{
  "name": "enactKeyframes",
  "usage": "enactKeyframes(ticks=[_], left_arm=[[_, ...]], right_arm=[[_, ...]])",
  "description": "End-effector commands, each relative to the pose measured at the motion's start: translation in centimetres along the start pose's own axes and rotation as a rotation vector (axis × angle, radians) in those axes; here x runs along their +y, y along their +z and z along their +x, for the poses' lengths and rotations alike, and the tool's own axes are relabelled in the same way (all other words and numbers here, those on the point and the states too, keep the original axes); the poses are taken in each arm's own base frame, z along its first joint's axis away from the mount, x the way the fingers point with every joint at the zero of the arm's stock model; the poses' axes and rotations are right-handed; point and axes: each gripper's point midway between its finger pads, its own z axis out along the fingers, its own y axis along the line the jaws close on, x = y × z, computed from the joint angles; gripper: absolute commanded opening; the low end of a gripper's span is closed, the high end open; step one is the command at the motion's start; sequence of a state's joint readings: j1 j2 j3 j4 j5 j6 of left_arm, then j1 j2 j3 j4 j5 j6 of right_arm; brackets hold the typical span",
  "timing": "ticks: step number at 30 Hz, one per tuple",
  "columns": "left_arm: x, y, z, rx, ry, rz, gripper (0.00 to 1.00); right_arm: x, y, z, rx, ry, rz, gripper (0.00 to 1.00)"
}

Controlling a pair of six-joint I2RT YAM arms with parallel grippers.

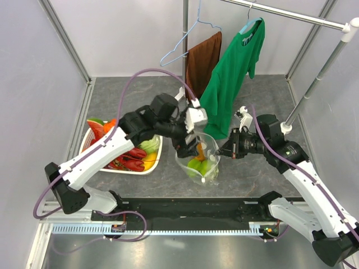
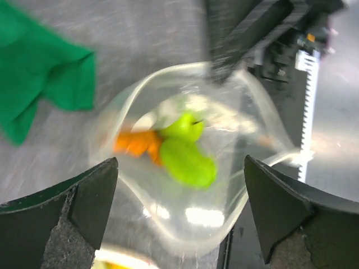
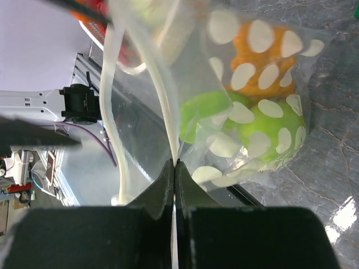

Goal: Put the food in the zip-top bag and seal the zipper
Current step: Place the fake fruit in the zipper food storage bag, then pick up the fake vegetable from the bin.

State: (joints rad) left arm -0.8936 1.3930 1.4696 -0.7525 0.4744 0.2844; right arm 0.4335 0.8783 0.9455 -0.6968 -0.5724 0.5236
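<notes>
the bag (image 1: 203, 168) stands about mid-table, a little toward the near edge, just right of the basket (image 1: 140, 172), which sits by the left edge. my right gripper (image 3: 175, 166) is pinched tight on the bag's rim, holding the mouth up. my left gripper (image 2: 179, 168) hangs over that mouth with fingers (image 2: 67, 218) spread wide and nothing between them. i judge we're mid-loading: green pieces (image 2: 188, 162) and an orange piece (image 2: 134, 143) are inside, while lobsters (image 1: 130, 161) and more wait in the basket. to do it well i'd hold the right pinch steady and high, and bring each piece over the mouth's centre, clear of the rim. the left wrist view shows the mouth gaping. the right wrist view shows the zipper (image 3: 162, 101) caught in the jaws, too small to tell from the top.
</notes>
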Motion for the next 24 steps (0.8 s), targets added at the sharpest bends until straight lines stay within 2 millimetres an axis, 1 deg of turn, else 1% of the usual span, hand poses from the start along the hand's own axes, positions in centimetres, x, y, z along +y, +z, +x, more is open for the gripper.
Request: enactKeyframes(ticks=[1, 2, 3, 4, 5, 6, 7, 8, 9, 10, 11, 14, 15, 16, 18, 19, 21, 22, 23, 24], left_arm=[[3.9, -6.4, -2.7, -0.161, -0.123, -0.157, 1.00], [4.3, -8.3, -2.8, -0.185, -0.131, -0.192, 1.00], [5.2, -9.4, -2.4, -0.183, -0.143, -0.240, 0.99], [6.3, -10.7, -0.4, -0.121, -0.145, -0.314, 0.99], [6.1, -11.9, 0.3, -0.101, -0.122, -0.353, 0.98], [6.2, -12.4, 1.8, -0.047, -0.097, -0.378, 0.98], [6.7, -12.8, 3.8, 0.019, -0.110, -0.426, 0.99], [6.1, -13.2, 6.0, 0.097, -0.138, -0.429, 1.00], [6.2, -13.6, 7.3, 0.142, -0.143, -0.445, 1.00], [7.1, -14.3, 9.2, 0.199, -0.182, -0.497, 1.00], [7.1, -14.7, 10.6, 0.245, -0.210, -0.502, 1.00], [8.2, -15.2, 13.6, 0.352, -0.282, -0.513, 1.00], [8.3, -15.1, 14.2, 0.378, -0.298, -0.503, 1.00], [9.0, -14.7, 14.5, 0.400, -0.316, -0.494, 1.00], [9.5, -14.2, 14.6, 0.408, -0.322, -0.480, 1.00], [10.0, -13.6, 14.7, 0.421, -0.328, -0.459, 1.00], [10.8, -13.1, 14.8, 0.437, -0.333, -0.450, 1.00], [11.3, -12.9, 15.1, 0.454, -0.338, -0.455, 1.00], [11.8, -12.2, 15.7, 0.480, -0.350, -0.443, 1.00], [12.2, -11.9, 15.9, 0.486, -0.346, -0.443, 1.00]], right_arm=[[1.2, -1.0, -1.0, -0.042, -0.028, -0.030, 0.00], [1.2, -1.1, -1.0, -0.048, -0.038, -0.026, 0.00], [1.1, -1.2, -0.9, -0.046, -0.040, -0.020, 0.00], [1.1, -1.3, -0.8, -0.048, -0.043, -0.017, 0.00], [1.0, -1.3, -0.8, -0.048, -0.046, -0.013, 0.00], [0.7, -1.3, -0.7, -0.048, -0.049, -0.005, 0.00], [0.6, -1.3, -0.6, -0.047, -0.050, -0.003, 0.00], [0.6, -1.3, -0.5, -0.044, -0.049, -0.002, 0.00], [0.5, -1.2, -0.4, -0.041, -0.046, 0.001, 0.00], [0.4, -1.1, -0.4, -0.040, -0.047, 0.002, 0.00], [0.4, -1.0, -0.4, -0.037, -0.044, 0.002, 0.00], [0.3, -0.9, -0.5, -0.039, -0.043, 0.002, 0.00], [0.2, -0.8, -0.5, -0.037, -0.040, 0.004, 0.00], [0.2, -0.8, -0.5, -0.036, -0.040, 0.004, 0.00], [0.2, -0.8, -0.5, -0.036, -0.045, 0.002, 0.00], [0.2, -0.8, -0.6, -0.038, -0.046, 0.006, 0.00], [0.1, -0.8, -0.5, -0.038, -0.047, 0.010, 0.00], [0.1, -0.8, -0.5, -0.038, -0.046, 0.010, 0.00], [0.0, -0.8, -0.4, -0.036, -0.045, 0.012, 0.00], [-0.1, -0.8, -0.4, -0.037, -0.042, 0.015, 0.00]])
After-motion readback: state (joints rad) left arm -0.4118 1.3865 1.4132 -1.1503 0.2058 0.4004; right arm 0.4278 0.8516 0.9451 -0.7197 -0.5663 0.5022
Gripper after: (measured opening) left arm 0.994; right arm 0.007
